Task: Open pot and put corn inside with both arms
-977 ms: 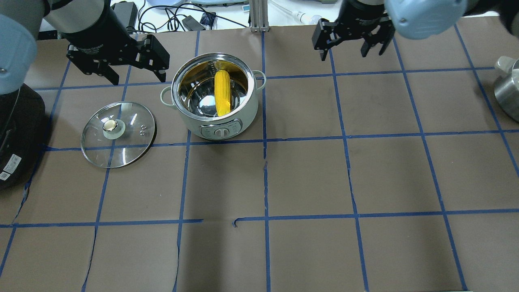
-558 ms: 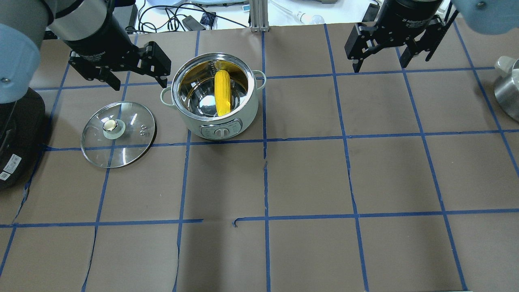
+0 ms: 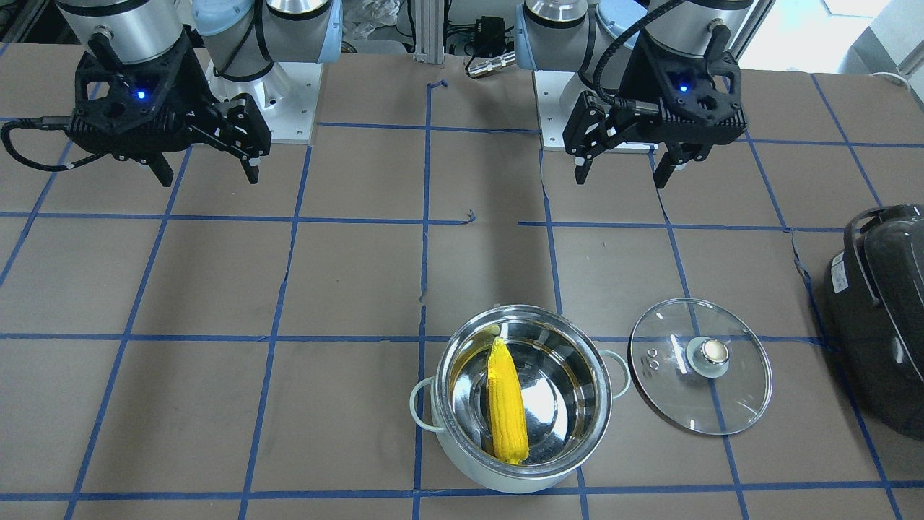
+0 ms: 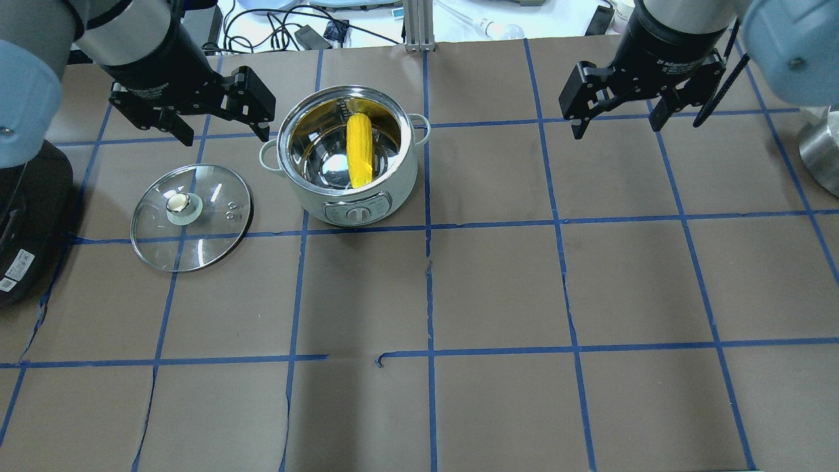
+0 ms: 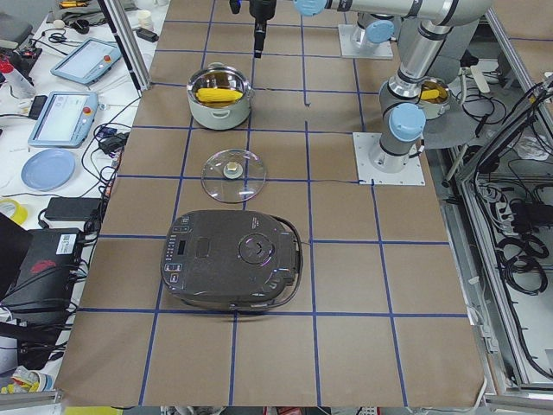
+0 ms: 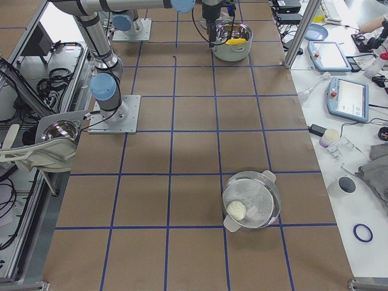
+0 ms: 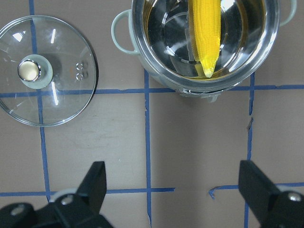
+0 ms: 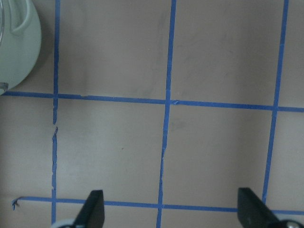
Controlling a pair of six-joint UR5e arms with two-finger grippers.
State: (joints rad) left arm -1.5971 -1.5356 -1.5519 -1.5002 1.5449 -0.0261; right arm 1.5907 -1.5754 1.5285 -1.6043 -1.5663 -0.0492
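Noted: I saw the corn [image 4: 359, 151] lying inside the open pot [image 4: 347, 204]. The lid [image 4: 191, 216] lay flat on the table [image 4: 498, 282] just beside it. The left gripper [image 4: 226, 137] hung near the pot, jaws apart and empty. The right gripper [image 4: 616, 130] hung well apart, also spread and empty.

Robotics lab. Evidence — table [image 4: 498, 288] papered brown, marked with blue tape grid [image 4: 429, 295]; arm [image 5: 406, 82] bolted to base plate [image 5: 367, 173]; aluminium post [image 4: 417, 26] at table edge; teach pendant [image 6: 348, 97] on side bench; power brick [image 5: 67, 207] — cable bundles [image 5: 518, 251] behind robot.
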